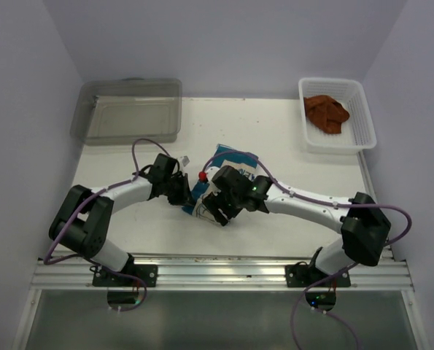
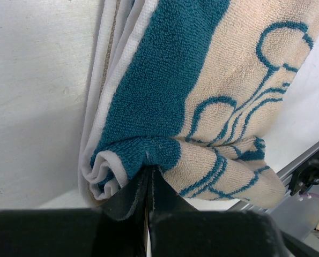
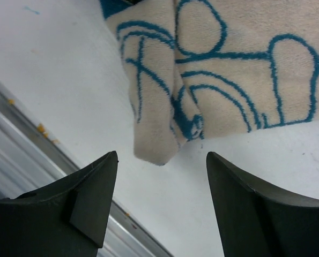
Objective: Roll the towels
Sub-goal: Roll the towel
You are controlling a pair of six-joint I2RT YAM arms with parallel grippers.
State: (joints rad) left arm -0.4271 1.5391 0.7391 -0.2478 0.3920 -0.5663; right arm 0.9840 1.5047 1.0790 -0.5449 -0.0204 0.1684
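soft, limp cream towel [image 2: 229,80] lies partly rolled on the table. left gripper [image 2: 148,176] is shut, tips against the roll; right gripper [image 3: 162,155] gapes empty beside it. likely slumps, so pinch the roll's thick ends.

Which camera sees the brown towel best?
The top view: the brown towel lies crumpled in the white basket, far right. Neither wrist view shows it; both see only the cream towel.
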